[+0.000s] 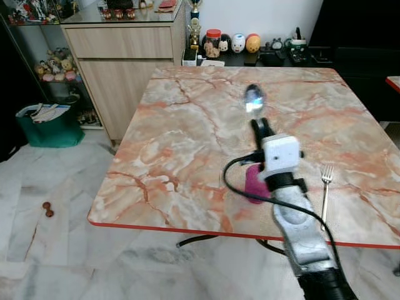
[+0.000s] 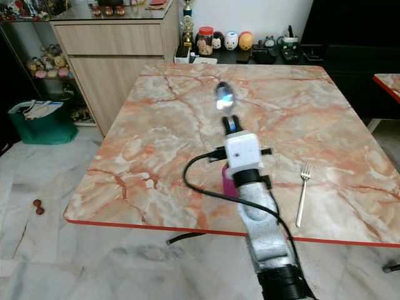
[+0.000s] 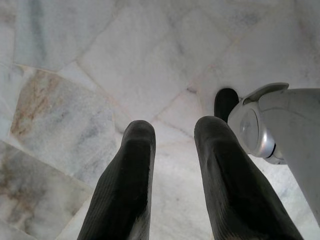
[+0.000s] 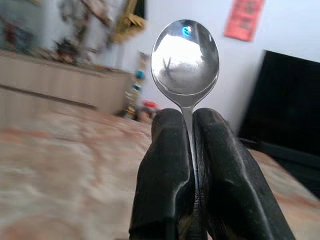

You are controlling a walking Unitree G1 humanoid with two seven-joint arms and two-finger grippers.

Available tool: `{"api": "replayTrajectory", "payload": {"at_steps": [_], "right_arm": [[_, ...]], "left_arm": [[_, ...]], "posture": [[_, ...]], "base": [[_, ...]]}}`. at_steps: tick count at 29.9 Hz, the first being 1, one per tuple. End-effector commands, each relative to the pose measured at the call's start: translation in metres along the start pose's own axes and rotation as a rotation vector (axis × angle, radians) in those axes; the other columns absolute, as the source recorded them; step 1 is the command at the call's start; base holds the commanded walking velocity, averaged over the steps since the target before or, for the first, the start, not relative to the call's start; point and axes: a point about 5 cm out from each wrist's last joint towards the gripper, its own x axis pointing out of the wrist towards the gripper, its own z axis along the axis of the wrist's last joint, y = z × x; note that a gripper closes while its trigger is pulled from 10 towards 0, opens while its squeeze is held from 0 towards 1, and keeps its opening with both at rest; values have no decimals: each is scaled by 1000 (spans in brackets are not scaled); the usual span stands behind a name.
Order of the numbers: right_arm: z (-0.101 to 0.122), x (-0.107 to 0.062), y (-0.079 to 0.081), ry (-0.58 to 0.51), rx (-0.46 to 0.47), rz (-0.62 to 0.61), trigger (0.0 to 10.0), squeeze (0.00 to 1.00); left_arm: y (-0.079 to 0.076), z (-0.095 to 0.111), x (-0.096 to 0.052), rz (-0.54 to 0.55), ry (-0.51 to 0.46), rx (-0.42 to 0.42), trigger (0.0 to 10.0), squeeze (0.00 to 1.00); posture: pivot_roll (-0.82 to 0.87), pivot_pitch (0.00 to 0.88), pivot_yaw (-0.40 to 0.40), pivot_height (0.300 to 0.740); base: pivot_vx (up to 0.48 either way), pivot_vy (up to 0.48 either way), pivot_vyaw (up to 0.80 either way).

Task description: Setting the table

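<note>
Right tool: clamped on the spoon's handle; held out over the middle of the desk, fingers pointing toward the far edge
Spoon: bowl sticking out past the fingertips, above the marble; shiny, reflecting light; pinched by its thin stem between the two black fingers
Right arm: silver, reaching in from the near edge; white wrist camera block behind the fingers; black cable looping off its left side
Pink thing: on the desk just under the wrist, partly hidden by the arm; cannot tell what
Fork: flat on the desk to the right of the arm, near the front edge; tines toward the far side; apart from the tool
Desk: square top of pink-orange veined marble with a red rim
Left tool: fingers apart, nothing between them; hanging over the pale marble floor
Cabinet: wooden, beyond the desk's far left corner; small items on its top
Green bin: on the floor left of the cabinet, papers inside
Low shelf: behind the desk, jars and small figures in a row
</note>
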Motion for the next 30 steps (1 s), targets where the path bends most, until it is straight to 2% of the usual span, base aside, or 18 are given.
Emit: {"api": "replayTrajectory", "payload": {"at_steps": [1, 5, 7, 12, 15, 17, 19, 30], "right_arm": [[1, -3, -7, -1, -26, -6, 10000, 0], [1, -3, -12, 0, -30, -22, 10000, 0], [3, 2, -16, -9, -36, -36, 10000, 0], [4, 6, -15, -13, -38, -39, 10000, 0], [6, 10, -14, -19, -38, -44, 10000, 0], [7, 10, -14, -19, -36, -46, 10000, 0], [8, 11, -14, -21, -32, -48, 10000, 0], [9, 11, -8, -24, -3, -37, 10000, 0]], "left_arm": [[-4, -4, 0, -7, 20, 12, 10000, 0], [-5, -1, 1, -8, 16, 14, 10000, 0], [-10, 11, 4, -11, -5, 13, 10000, 0], [-11, 15, 5, -14, -14, 13, 10000, 0], [-18, 27, 7, -30, -65, 12, 10000, 0], [-30, 43, 9, -49, -146, 12, 10000, 0], [-34, 48, 9, -56, -174, 11, 10000, 0], [-24, 25, 7, -41, -68, 12, 10000, 0]], "posture": [[-69, 0, 11, 732], [-73, 0, 10, 732], [-67, 0, 7, 732], [-64, 0, 7, 732], [-64, 0, 6, 732], [-63, 0, 5, 732], [-66, 0, 7, 732], [-61, 0, 1, 732]], "base": [[0, 0, 0], [0, 0, 0], [0, 0, 0], [0, 0, 0], [0, -274, 0], [0, -296, 0], [0, -296, 0], [0, -302, 0]]}}
